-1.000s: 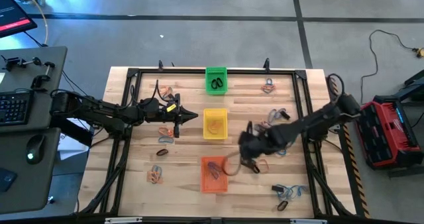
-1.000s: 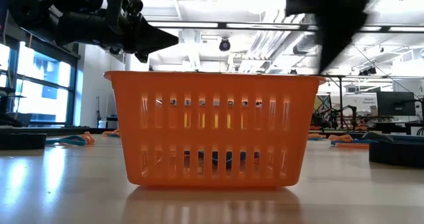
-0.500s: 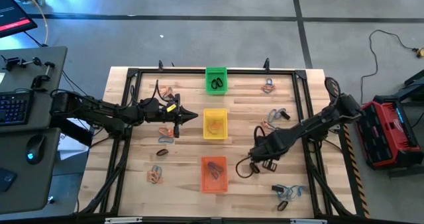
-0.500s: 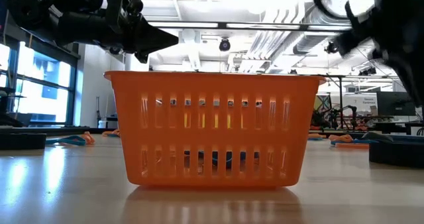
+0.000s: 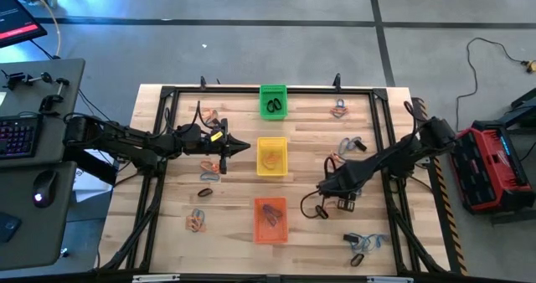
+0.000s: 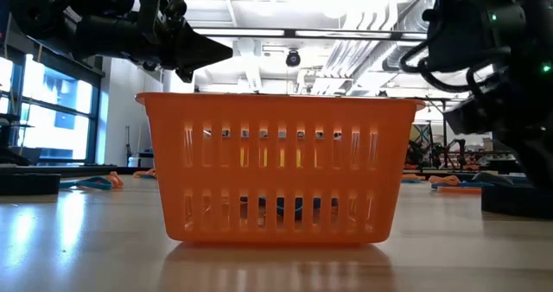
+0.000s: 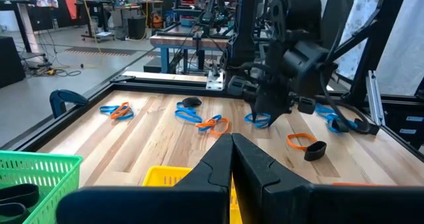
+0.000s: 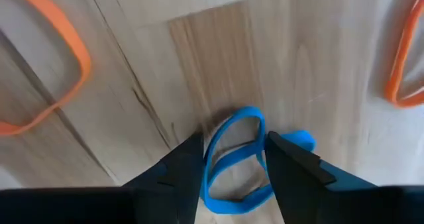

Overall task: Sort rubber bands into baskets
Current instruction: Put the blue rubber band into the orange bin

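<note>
Since the earlier frame the right arm has withdrawn from beside the orange basket point(image 5: 270, 219) to the right half of the table, and its fingers have spread apart. The left arm has not moved.

Wooden table point(image 5: 234, 224): framed by a black rail; it carries all three baskets in one line down the centre.

Left arm: extends in from the left edge of the table. The left gripper point(image 5: 243, 146) hangs just left of the yellow basket point(image 5: 271, 156), fingers pressed fully together, holding nothing.

Right arm: reaches in from the right edge. The right gripper point(image 8: 233, 159) is lowered over the bare wood to the right of the orange basket, fingers spread, with a blue rubber band point(image 8: 232, 159) lying between the fingertips. Whether the fingers touch the band cannot be told.

Baskets:
- Green basket point(image 5: 272, 100), far end of the line; dark bands inside.
- Yellow basket, middle; an orange band inside.
- Orange basket, near end; bands inside.

Loose rubber bands: orange loops point(image 8: 41, 71) lie on the wood to either side of the right gripper. Further clusters of orange, blue and black bands point(image 5: 363, 244) are scattered over the left and right parts of the table.
</note>
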